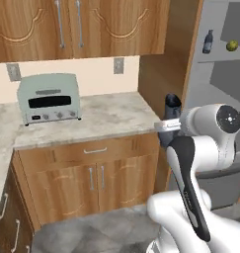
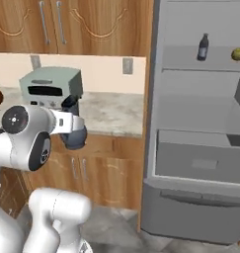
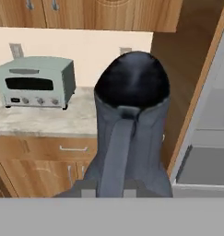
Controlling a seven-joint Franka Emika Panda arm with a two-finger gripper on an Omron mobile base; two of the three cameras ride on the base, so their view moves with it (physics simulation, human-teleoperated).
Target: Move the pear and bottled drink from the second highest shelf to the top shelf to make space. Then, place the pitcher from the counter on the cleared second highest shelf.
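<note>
- The gripper [image 3: 108, 188] is clamped on the pitcher [image 3: 132, 120], its jaws drawn in tight on the looped handle, which runs down the middle of the hand view straight to the fingers.
- In the left base view the pitcher [image 1: 171, 111] is held off the counter [image 1: 92, 121], just past its right end and in front of the wooden side panel; only its dark flared mouth and part of the belly show above the white wrist.
- From the right base view the pitcher [image 2: 73, 129] hangs in the air in front of the counter's edge [image 2: 116, 126], belly low and spout up — roughly upright.
- The bottled drink [image 2: 203, 47] stands on the top shelf of the open fridge [image 2: 200, 163], and the pear [image 2: 238, 54] lies on the same shelf, to the right and apart from the bottle.
- The shelf below them — the second highest — lies bare.
- A pale green toaster oven [image 1: 49, 98] sits on the counter against the wall, well left of the pitcher.
</note>
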